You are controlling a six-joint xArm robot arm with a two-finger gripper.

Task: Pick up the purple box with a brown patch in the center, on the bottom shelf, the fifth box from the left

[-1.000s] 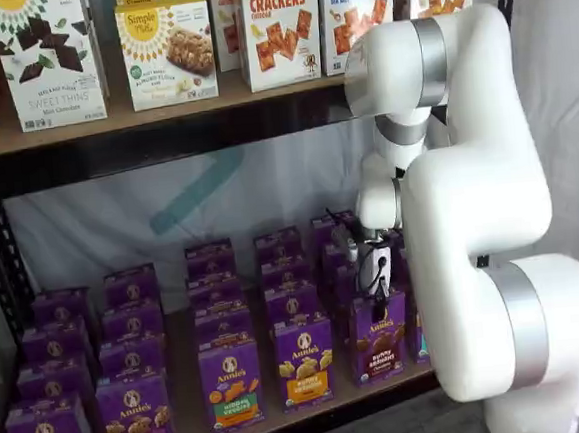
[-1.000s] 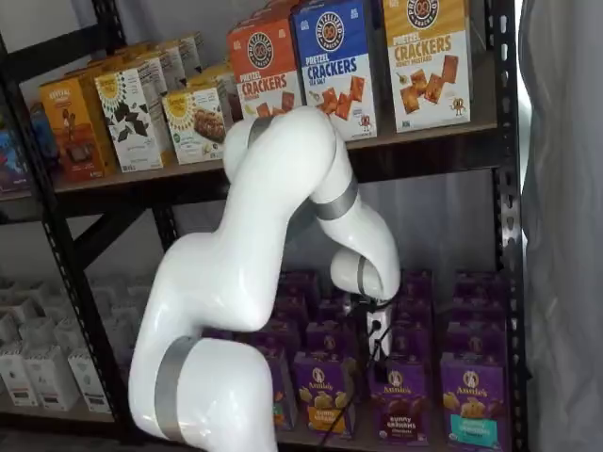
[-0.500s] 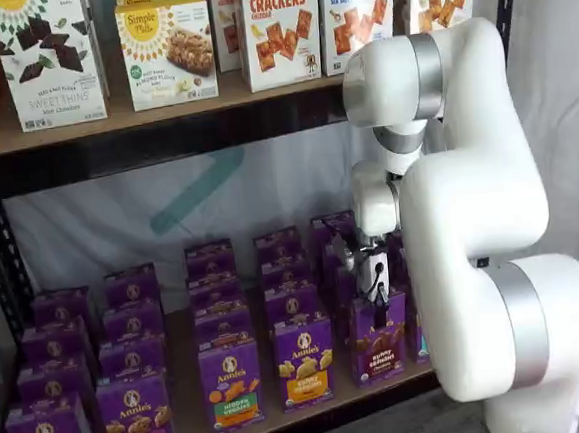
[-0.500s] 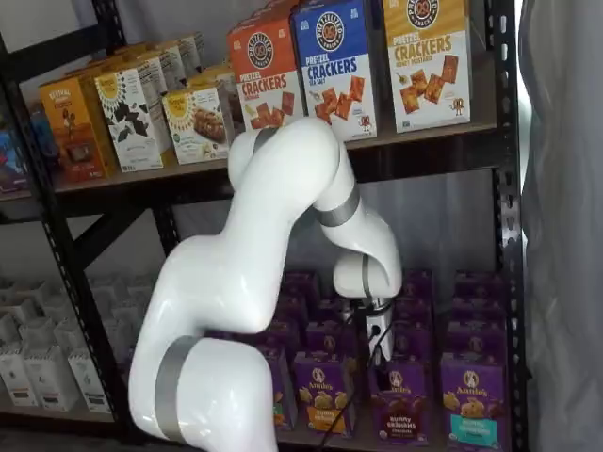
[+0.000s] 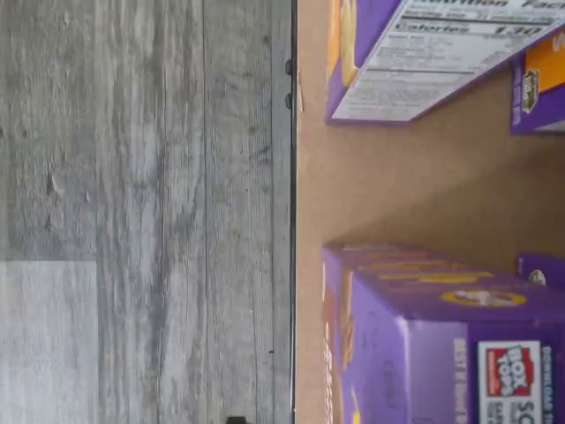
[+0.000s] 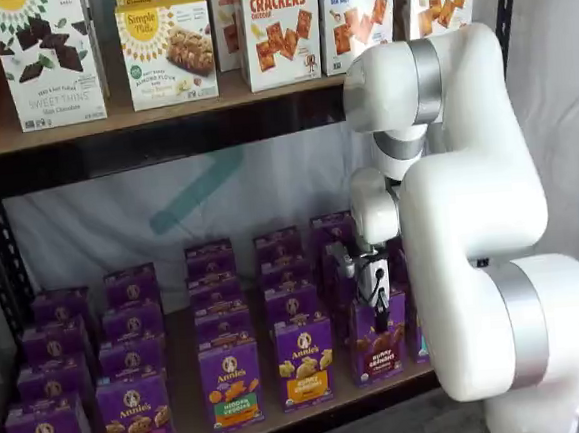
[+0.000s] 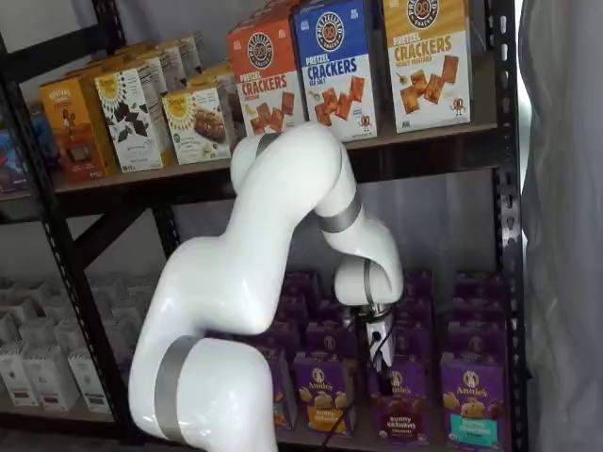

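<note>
The purple box (image 6: 378, 346) with the dark brown band stands upright at the front of the bottom shelf (image 6: 189, 425), and it shows in both shelf views (image 7: 399, 411). My gripper (image 6: 380, 316) hangs straight over its top, white body above and black fingers right at the box's top edge. It also shows in a shelf view (image 7: 383, 365). The fingers are seen side-on, so I cannot tell whether a gap shows or whether they touch the box. The wrist view shows the shelf board (image 5: 406, 185) and four purple boxes, but not the fingers.
Rows of purple Annie's boxes fill the shelf, with a yellow-band box (image 6: 305, 372) just left of the target and a teal-band box (image 7: 470, 411) to its right. Cracker boxes (image 6: 280, 29) stand on the higher board. My white arm (image 6: 480, 212) blocks the shelf's right end.
My gripper has come down and slightly left towards the top of the brown-band box. The arm's elbow has dropped a little. No box has moved.
</note>
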